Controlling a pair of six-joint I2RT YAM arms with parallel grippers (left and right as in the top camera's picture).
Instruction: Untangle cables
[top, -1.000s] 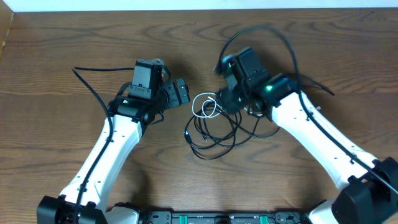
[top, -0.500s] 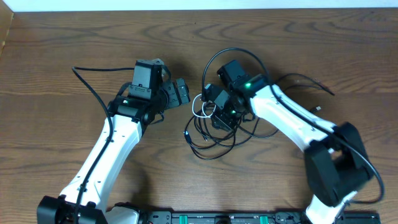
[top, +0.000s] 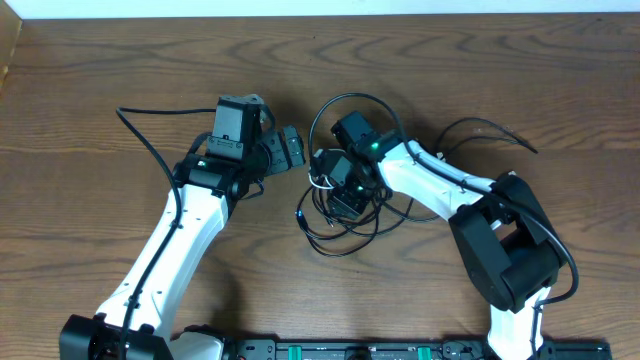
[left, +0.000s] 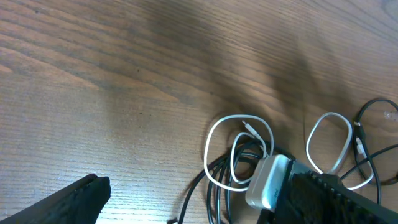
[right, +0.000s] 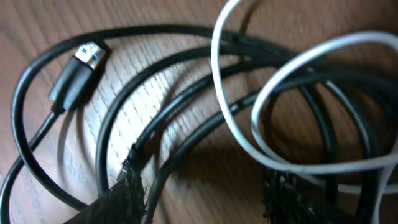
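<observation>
Moved: since a second ago the right arm has swung left and folded in over the cable pile, its elbow now low at the right of the table (top: 90, 70); the left arm lies as it did.
Right gripper (top: 338, 186): sits low over the heap, its fingers partly apart. In the wrist view the two tips straddle several black strands and the white one, with bare wood showing between them, and nothing looks pinched.
Left gripper (top: 290, 148): fingers spread wide and holding nothing, just left of the pile and aimed at it.
Black cables (top: 338, 240): a loose tangle of overlapping loops at the table's middle, spilling below and to the right of the right gripper.
Plug (right: 78, 65): a black plug with a metal tip, lying flat on the wood at the pile's edge.
White cable (left: 242, 116): two small loops lying over the black strands at the upper left of the heap, between the two grippers.
</observation>
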